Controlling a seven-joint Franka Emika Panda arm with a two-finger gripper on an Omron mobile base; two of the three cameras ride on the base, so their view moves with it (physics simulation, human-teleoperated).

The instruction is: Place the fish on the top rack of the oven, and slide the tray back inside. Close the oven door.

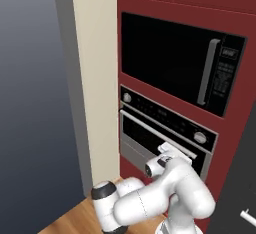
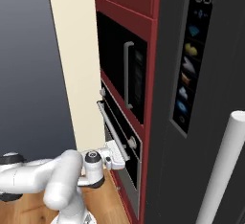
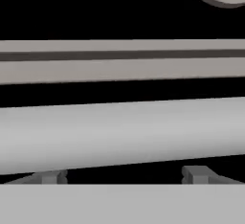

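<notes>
I have the tool (image 1: 172, 150) right at the oven door's handle (image 1: 150, 128), a long silver bar across the top of the oven door (image 1: 145, 140), which sits closed or nearly so in the red cabinetry. In the hand view the handle (image 3: 122, 134) runs across just above the fingertips (image 3: 196, 173). I cannot tell whether the tool has closed on it. To do this well, I judge I should seat the bar squarely between the fingers. The arm reaches forward from the base, elbow low, wrist level with the bar.
</notes>
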